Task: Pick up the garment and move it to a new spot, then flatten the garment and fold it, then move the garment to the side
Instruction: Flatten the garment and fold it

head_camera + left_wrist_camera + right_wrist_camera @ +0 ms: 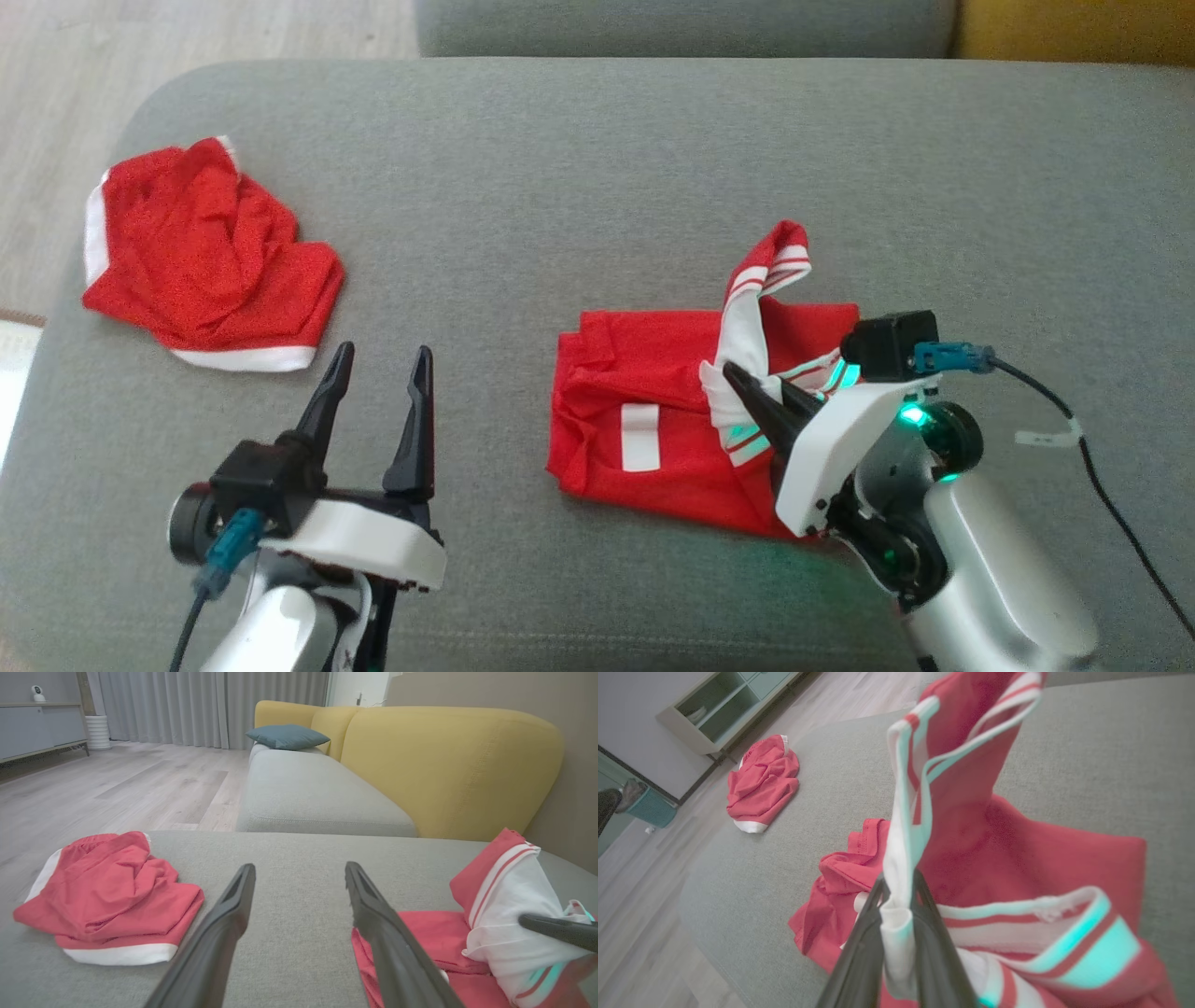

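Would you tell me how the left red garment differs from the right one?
The left garment lies bunched and untouched; the right garment lies flatter, one white part pinched in the right claw. The left garment has plain white edging, the right garment red-striped bands. Both are red.

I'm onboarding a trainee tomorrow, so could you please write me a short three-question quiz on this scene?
1. True or false: the left claw is holding the crumpled red garment.
2. Which part of the striped red garment does the right claw pinch? A) a red hem B) a white strip C) nothing
3. How many garments are on the grey cushion?

Key: 1 false; 2 B; 3 two.
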You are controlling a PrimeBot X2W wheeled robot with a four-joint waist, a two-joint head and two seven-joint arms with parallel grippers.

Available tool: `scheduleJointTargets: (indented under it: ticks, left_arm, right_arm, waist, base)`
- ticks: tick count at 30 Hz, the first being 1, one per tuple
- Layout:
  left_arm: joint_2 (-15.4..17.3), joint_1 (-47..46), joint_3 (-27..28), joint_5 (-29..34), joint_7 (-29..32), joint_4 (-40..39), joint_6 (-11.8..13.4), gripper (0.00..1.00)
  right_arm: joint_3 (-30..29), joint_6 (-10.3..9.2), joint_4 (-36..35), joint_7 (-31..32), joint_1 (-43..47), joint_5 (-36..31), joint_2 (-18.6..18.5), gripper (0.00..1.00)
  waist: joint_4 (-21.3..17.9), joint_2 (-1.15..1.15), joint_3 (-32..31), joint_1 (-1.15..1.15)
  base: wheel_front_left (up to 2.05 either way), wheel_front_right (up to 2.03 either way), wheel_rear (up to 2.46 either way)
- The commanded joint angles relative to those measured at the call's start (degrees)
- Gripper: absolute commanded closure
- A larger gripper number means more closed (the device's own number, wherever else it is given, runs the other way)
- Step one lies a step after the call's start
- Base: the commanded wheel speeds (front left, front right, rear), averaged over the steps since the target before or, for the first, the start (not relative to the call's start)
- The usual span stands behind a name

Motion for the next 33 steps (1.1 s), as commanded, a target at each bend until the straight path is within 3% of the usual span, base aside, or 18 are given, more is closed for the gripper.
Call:
scheduleJointTargets:
  ticks: [1, 2, 3, 4, 5, 13, 17, 22, 28, 33]
  left_arm:
    - [0.5, -2.7, 1.6, 0.0, 0.1, -1.5, -0.2, 0.0]
    - [0.4, -2.8, 1.5, 0.0, 0.1, -1.3, -0.2, 0.0]
    - [0.3, -2.8, 1.3, 0.1, 0.1, -1.2, -0.3, 0.0]
    - [0.3, -2.9, 1.1, 0.1, 0.2, -1.0, -0.3, 0.0]
    - [0.3, -2.9, 1.0, 0.2, 0.3, -0.9, -0.3, 0.0]
    - [0.4, -2.7, 0.9, 0.2, 0.3, -1.1, 0.3, 0.0]
    - [0.7, -2.4, 1.3, 0.1, 0.2, -1.2, 0.7, 0.0]
    - [1.3, -2.0, 1.7, 0.3, 0.1, -1.6, 1.3, 0.0]
    - [2.4, -1.8, 2.5, 0.7, 0.3, -2.7, 2.4, 0.0]
    - [3.5, -1.7, 3.4, 0.7, 0.3, -3.1, 2.8, 0.0]
  right_arm:
    - [1.0, -0.04, 0.1, -2.1, -3.5, 1.0, 0.9, 1.0]
    - [1.5, -0.04, 2.1, -3.2, -4.1, 1.3, 1.1, 1.0]
    - [1.7, -0.04, 3.9, -4.5, -4.6, 2.0, 1.3, 0.79]
    - [2.1, -0.04, 5.5, -5.7, -5.1, 2.6, 1.4, 0.19]
    - [2.7, -0.04, 6.7, -7.2, -5.5, 3.6, 1.5, 0.0]
    - [6.3, -0.04, 7.9, -21.2, -9.2, 8.9, 1.5, 0.0]
    - [4.8, -0.04, 4.1, -27.6, -9.5, 5.8, 1.5, 0.0]
    - [-3.3, -0.04, -2.5, -31.1, -5.9, -3.5, -0.9, 0.0]
    - [-16.3, -0.04, -12.3, -28.8, 4.5, -12.4, -4.0, 0.0]
    - [-20.9, -0.04, -17.5, -26.7, 11.2, -14.4, -3.0, 0.0]
  waist:
    - [1.1, 0.0, 0.2, 0.0]
    - [1.4, 0.0, 0.2, 0.0]
    - [1.8, 0.0, 0.2, 0.0]
    - [2.2, 0.0, 0.3, 0.0]
    - [2.4, 0.0, 0.4, 0.0]
    - [2.3, 0.0, 0.6, 0.0]
    - [1.2, 0.0, 0.5, 0.0]
    - [-0.7, 0.0, 0.5, 0.0]
    - [-3.0, 0.0, 0.8, 0.0]
    - [-4.3, 0.0, 1.1, 0.0]
  base:
    - [0.0, 0.0, 0.0]
    - [0.0, 0.0, 0.0]
    - [0.0, 0.0, 0.0]
    - [0.0, 0.0, 0.0]
    - [0.0, 0.0, 0.0]
    - [0.0, 0.0, 0.0]
    - [0.0, 0.0, 0.0]
    - [0.0, 0.0, 0.0]
    - [0.0, 0.0, 0.0]
    - [0.0, 0.0, 0.0]
